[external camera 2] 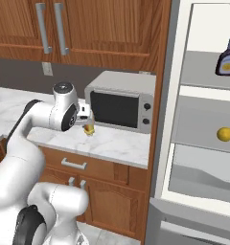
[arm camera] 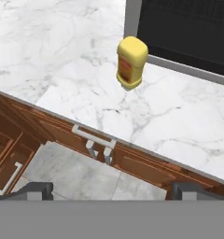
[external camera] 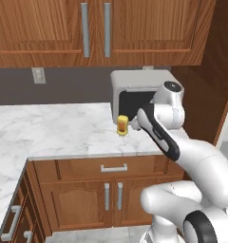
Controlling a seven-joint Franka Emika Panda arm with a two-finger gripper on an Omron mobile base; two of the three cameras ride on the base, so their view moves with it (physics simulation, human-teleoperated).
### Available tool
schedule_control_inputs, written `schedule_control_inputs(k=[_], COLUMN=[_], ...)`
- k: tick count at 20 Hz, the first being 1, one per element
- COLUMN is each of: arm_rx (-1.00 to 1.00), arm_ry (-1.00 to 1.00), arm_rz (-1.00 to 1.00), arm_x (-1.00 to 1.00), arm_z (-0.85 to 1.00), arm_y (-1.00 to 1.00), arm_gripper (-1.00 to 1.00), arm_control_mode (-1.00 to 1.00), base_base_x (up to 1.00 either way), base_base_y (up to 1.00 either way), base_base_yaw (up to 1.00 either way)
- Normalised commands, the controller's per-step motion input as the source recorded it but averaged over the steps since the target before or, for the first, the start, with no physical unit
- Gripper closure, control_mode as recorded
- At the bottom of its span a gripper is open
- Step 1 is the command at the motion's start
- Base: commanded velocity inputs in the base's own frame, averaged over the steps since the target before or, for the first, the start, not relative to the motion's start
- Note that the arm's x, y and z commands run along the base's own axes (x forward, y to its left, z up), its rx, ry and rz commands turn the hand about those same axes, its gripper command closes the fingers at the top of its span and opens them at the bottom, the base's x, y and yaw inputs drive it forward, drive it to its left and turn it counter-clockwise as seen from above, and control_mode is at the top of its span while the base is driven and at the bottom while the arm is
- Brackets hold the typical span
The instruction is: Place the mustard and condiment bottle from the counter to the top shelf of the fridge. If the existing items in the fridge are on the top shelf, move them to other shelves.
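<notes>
One mustard (arm camera: 131, 63) bottle is standing upright on the counter (arm camera: 62, 56), just in front of the microwave (external camera 2: 120, 101). It is sitting ahead of the gripper (arm camera: 115, 189), apart from the fingertips (arm camera: 39, 189), whose jaws are gaping wide with nothing between them.

So my arm's at left of frame, gripper (external camera 2: 86, 119) near the mustard (external camera 2: 89, 128) on the counter (external camera 2: 117, 143), mid-frame in front of the microwave (external camera 2: 120, 106). At right, the open fridge (external camera 2: 184, 95): condiment bottle (external camera 2: 226, 57) upper right, lemon (external camera 2: 224, 134) one shelf lower.
</notes>
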Motion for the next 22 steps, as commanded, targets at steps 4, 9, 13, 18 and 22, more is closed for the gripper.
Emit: schedule_control_inputs(k=[4, 9, 13, 18, 22], arm_rx=[0.01, 0.02, 0.05, 0.03, 0.02], arm_ry=[0.0, -0.07, -0.09, -0.06, 0.0], arm_rz=[0.0, 0.0, 0.0, 0.0, 0.0], arm_x=[0.3, 0.16, 0.15, 0.25, 0.33], arm_z=[-0.27, -0.28, -0.27, -0.14, 0.0], arm_y=[0.0, 0.0, -0.01, -0.01, -0.01], arm_gripper=[-1.0, -1.0, -1.0, -1.0, -1.0], arm_control_mode=[-1.0, -1.0, -1.0, -1.0, -1.0], base_base_x=[0.0, 0.0, 0.0, 0.0, 0.0], base_base_y=[0.0, 0.0, 0.0, 0.0, 0.0], base_base_yaw=[0.0, 0.0, 0.0, 0.0, 0.0])
